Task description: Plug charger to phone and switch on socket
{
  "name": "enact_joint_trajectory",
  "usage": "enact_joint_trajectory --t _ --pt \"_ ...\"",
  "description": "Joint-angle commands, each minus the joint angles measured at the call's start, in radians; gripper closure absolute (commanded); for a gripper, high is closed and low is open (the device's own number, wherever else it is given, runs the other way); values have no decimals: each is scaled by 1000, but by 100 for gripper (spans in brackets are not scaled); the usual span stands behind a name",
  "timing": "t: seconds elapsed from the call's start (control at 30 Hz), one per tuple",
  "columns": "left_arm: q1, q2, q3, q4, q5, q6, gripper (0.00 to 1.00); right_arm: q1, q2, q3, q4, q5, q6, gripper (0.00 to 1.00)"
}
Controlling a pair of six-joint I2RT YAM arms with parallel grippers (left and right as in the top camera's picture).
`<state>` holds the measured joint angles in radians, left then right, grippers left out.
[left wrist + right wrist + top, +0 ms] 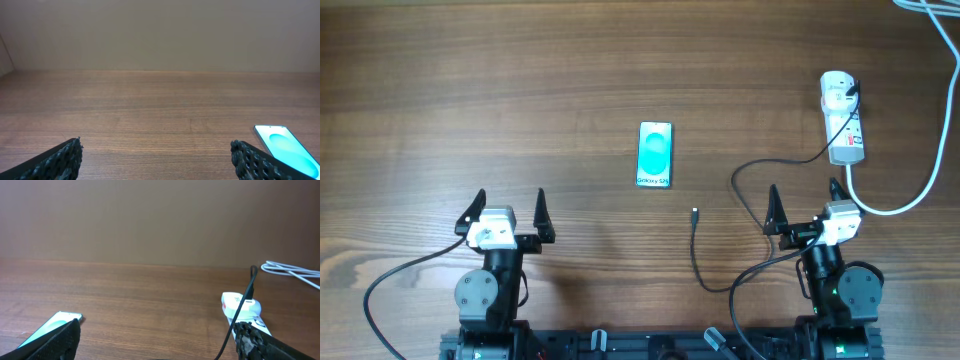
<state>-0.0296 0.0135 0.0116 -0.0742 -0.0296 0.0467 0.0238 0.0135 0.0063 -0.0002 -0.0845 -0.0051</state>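
Observation:
The phone (654, 154) lies flat mid-table, cyan screen up; it also shows in the left wrist view (286, 146) and the right wrist view (52, 325). The charger cable (750, 176) runs from its black plug in the socket (842, 117) round to its metallic tip (694, 212), which lies on the table below and right of the phone. The cable and socket (241, 306) show in the right wrist view. My left gripper (507, 211) is open and empty at the near left. My right gripper (804, 196) is open and empty, near the socket.
The socket's thick white cord (920, 195) loops along the right side and off the top right corner; it also shows in the right wrist view (292, 271). Black robot cables (390, 290) trail at the near edge.

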Motion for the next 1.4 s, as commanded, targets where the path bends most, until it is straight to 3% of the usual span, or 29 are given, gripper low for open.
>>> enact_joint_trajectory --t 0.0,0.8,0.97,1.07,1.13,1.37 --pt "10 -8 -6 3 -5 -10 0 5 -3 -1 2 14 6 0" --pt "10 -8 -6 3 -5 -10 0 5 -3 -1 2 14 6 0" --pt "9 -8 -6 8 151 -11 0 5 -3 -1 2 14 6 0" --pt "8 -8 -6 39 502 -10 0 5 -3 -1 2 14 6 0" --pt "8 -8 -6 40 615 -10 0 5 -3 -1 2 14 6 0" --pt "8 -8 -6 84 632 -10 0 5 -3 -1 2 14 6 0"
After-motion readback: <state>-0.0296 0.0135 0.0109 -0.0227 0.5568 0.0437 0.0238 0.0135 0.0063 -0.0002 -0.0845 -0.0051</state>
